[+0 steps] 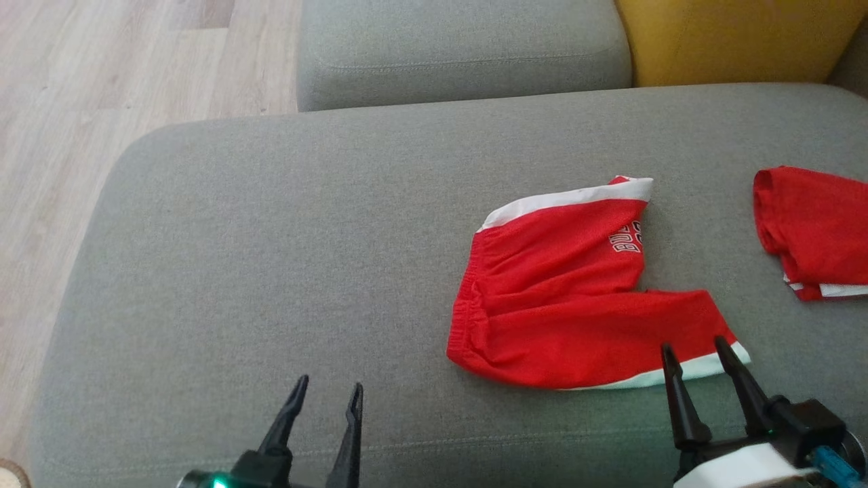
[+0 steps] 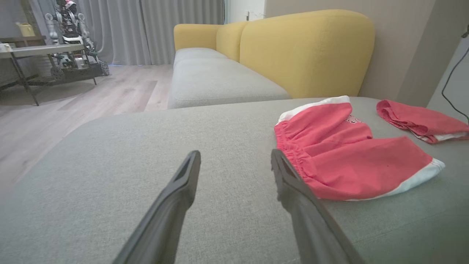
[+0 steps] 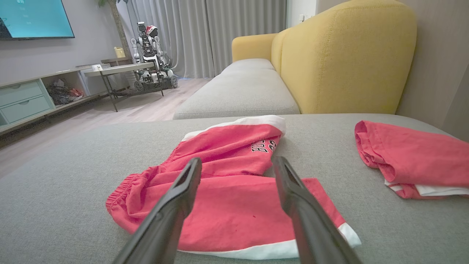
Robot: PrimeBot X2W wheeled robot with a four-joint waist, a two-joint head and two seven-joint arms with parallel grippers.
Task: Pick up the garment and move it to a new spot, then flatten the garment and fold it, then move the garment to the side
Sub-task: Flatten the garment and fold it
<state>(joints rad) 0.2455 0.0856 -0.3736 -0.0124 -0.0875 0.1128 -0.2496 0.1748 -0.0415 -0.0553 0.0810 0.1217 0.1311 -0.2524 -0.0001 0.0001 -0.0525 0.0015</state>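
A pair of red shorts with white hems, the garment [image 1: 569, 298] [image 2: 348, 157] [image 3: 234, 190], lies spread on the grey sofa cushion [image 1: 271, 257], waistband to the left and legs to the right. My right gripper [image 1: 698, 356] [image 3: 236, 165] hovers open at the near leg's white hem, nothing between its fingers. My left gripper [image 1: 327, 393] [image 2: 234, 157] stands open over bare cushion, left of the waistband and apart from it.
A second red garment [image 1: 814, 230] [image 3: 414, 161] lies folded at the cushion's right edge. A yellow backrest [image 1: 732, 37] and another grey seat [image 1: 461, 47] are behind. Wooden floor [image 1: 81, 102] drops off to the left. Across the room stand a table and another robot [image 3: 150, 47].
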